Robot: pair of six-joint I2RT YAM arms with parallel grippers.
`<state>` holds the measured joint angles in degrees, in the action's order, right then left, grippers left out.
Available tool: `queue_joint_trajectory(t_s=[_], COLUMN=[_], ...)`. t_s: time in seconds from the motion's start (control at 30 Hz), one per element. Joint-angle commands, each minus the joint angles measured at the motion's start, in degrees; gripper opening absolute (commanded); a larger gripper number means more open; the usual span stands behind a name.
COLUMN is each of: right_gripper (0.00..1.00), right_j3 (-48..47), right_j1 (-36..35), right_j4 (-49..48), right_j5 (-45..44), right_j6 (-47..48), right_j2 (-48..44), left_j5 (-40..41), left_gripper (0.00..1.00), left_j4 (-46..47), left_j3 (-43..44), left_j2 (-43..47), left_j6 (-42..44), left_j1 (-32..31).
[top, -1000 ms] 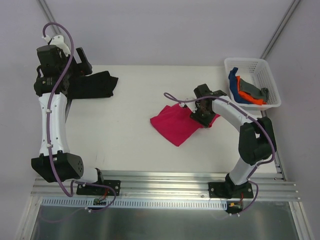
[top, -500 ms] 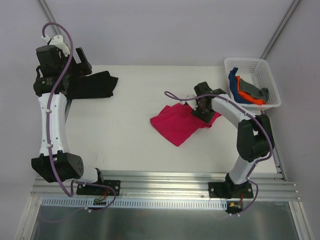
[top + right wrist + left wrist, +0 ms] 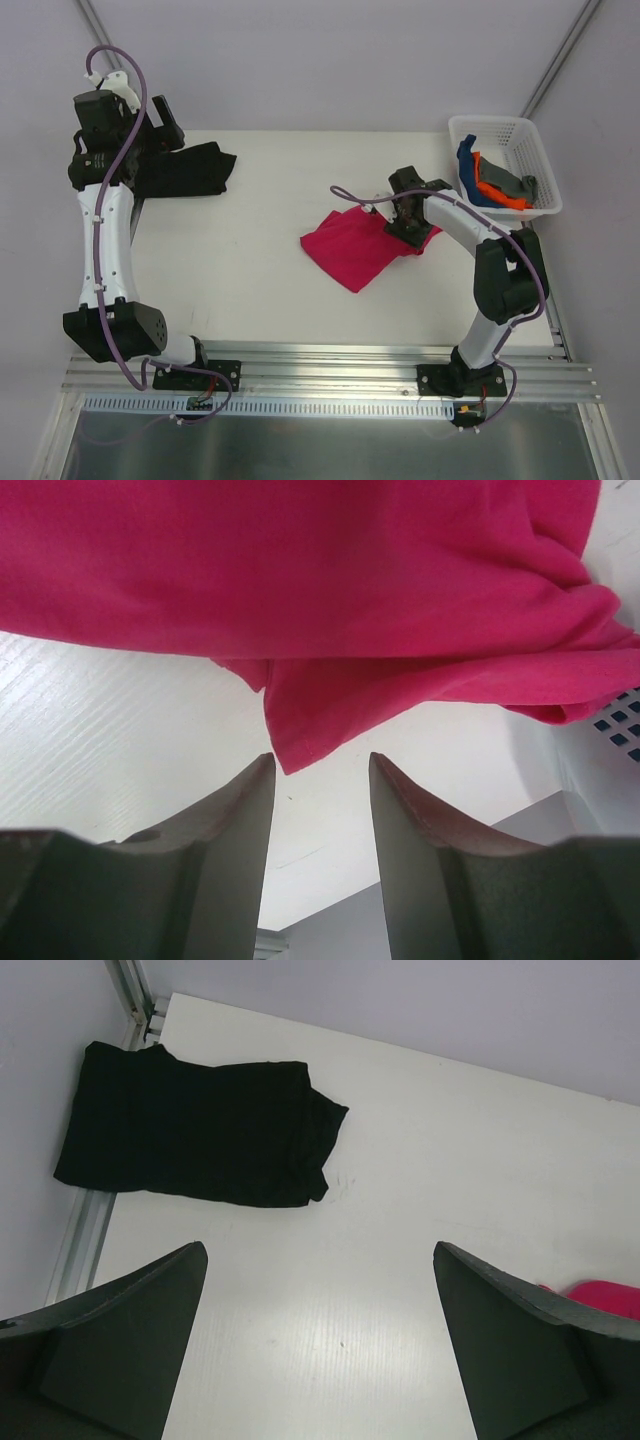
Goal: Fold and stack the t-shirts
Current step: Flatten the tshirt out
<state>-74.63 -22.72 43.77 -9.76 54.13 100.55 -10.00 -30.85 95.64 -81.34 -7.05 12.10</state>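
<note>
Folding the crimson-pink t-shirt (image 3: 300, 580) seems to be the step in hand. The right gripper (image 3: 321, 763) hangs low, fingers apart with nothing between them, and a pointed flap of the cloth lies just ahead of its tips. Next it likely needs to ease forward and close on that flap alone. The left gripper (image 3: 318, 1252) stands wide apart and empty, the folded black t-shirt (image 3: 190, 1130) ahead to its left

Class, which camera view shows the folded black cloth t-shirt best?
The left wrist view: the folded black cloth t-shirt lies whole and unobstructed there. The top external view shows it small, partly hidden by the left arm. The right wrist view shows none of it.
</note>
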Motion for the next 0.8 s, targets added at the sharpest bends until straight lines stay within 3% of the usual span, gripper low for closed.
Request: queue_joint_trajectory(t_s=[0.0,0.37,0.57,0.73,0.77], right_gripper=[0.46,0.46,0.28,0.2,0.13], right_j3=[0.89,2.03,1.59,1.77,1.86], right_j1=[0.31,0.31,0.4,0.31,0.4], right_j4=[1.76,0.71,0.7,0.27,0.18], right_j5=[-0.52,-0.61,-0.87,-1.23,-1.4], right_j6=[0.72,1.15,1.94,1.86,1.86], right_j2=[-3.34,-2.29,-0.88,-1.23,-1.32], left_j5=[-0.72,-0.55,0.15,0.42,0.42], left_gripper=[0.98,0.98,0.99,0.99,0.99], left_j4=[0.62,0.62,0.62,0.53,0.62], left_j3=[1.48,1.4,0.96,0.25,0.25], left_j2=[-0.22,-0.05,0.66,1.1,1.01], left_j6=[-1.3,-1.39,-0.95,-0.95,-0.95], left_j1=[0.47,0.47,0.47,0.65,0.65])
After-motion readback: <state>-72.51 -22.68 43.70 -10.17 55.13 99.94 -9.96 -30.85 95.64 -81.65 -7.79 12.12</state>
